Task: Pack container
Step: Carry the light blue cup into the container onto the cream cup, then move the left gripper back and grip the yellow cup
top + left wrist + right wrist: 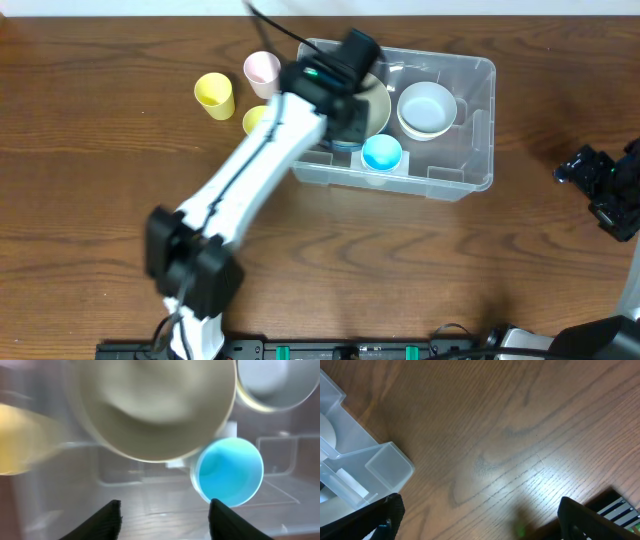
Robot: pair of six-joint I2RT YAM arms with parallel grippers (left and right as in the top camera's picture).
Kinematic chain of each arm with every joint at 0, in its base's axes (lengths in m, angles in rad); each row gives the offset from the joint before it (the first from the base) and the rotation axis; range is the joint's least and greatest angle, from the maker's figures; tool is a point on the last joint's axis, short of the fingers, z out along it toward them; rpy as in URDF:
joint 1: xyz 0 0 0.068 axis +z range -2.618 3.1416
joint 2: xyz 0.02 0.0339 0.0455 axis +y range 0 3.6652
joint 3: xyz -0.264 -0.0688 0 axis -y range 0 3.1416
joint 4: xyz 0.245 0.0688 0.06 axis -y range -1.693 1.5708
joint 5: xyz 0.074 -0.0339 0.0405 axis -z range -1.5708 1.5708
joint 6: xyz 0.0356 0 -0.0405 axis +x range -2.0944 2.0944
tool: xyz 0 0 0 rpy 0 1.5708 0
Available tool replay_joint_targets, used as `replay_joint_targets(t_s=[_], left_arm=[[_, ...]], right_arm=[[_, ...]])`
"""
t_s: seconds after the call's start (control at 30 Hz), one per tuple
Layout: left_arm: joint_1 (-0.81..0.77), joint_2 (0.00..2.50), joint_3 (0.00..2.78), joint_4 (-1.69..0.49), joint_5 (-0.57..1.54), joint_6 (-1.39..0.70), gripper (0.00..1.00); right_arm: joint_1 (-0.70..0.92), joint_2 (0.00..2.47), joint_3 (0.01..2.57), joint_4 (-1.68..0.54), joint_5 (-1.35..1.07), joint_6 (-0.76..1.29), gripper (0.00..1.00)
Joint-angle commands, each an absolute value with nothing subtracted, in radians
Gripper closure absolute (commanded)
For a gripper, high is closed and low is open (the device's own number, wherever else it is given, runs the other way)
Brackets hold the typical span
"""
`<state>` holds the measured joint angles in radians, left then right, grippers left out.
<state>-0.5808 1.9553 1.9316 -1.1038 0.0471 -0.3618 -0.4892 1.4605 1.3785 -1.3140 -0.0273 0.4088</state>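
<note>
Left fingers parted, empty, hovering above the container, nearest yellow cup waiting just beyond its left wall.

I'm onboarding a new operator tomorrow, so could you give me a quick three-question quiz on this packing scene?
1. True or false: the blue cup stands inside the container.
2. Which end effector is above the container: A) left, B) right, C) neither?
3. Fill in: the bowl beside the blue cup, not covered by the arm, is ____ in colour.

Key:
1. True.
2. A. It is the left end effector, with its fingers apart and nothing between them.
3. White. This is the white bowl.
</note>
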Motion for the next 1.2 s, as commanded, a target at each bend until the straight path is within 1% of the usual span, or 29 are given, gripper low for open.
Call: replay_joint_targets(t_s=[0.0, 0.07, 0.1, 0.37, 0.47, 0.6, 0.83, 0.97, 1.17], left_arm=[[-0.482, 1.817, 1.982, -1.133, -0.006, -0.356, 0.27], [-0.426, 1.803, 1.982, -1.157, -0.021, -0.355, 0.20], [-0.396, 1.803, 1.982, -1.172, -0.020, -0.356, 0.19], [-0.201, 1.859, 1.917, -1.206, -0.038, -0.379, 0.18], [-0.154, 1.893, 1.898, -1.211, -0.034, -0.379, 0.18], [-0.126, 1.948, 1.871, -1.206, -0.034, -0.378, 0.18], [-0.125, 2.056, 1.863, -1.165, -0.033, -0.374, 0.18], [-0.125, 2.095, 1.863, -1.150, 0.026, -0.342, 0.18], [-0.125, 2.152, 1.863, -1.146, 0.027, -0.345, 0.18]], right_arm=[[-0.495, 1.459, 1.378, -1.312, -0.027, 0.395, 0.01], [-0.495, 1.459, 1.378, -1.312, -0.027, 0.395, 0.01], [-0.495, 1.459, 1.378, -1.312, -0.027, 0.395, 0.01], [-0.495, 1.459, 1.378, -1.312, -0.027, 0.395, 0.01], [-0.495, 1.459, 1.378, -1.312, -0.027, 0.395, 0.01], [-0.495, 1.459, 1.378, -1.312, -0.027, 0.395, 0.01], [-0.495, 1.459, 1.378, -1.312, -0.027, 0.395, 0.01], [-0.495, 1.459, 1.378, -1.312, -0.027, 0.395, 0.01], [-0.495, 1.459, 1.378, -1.312, -0.027, 0.395, 0.01]])
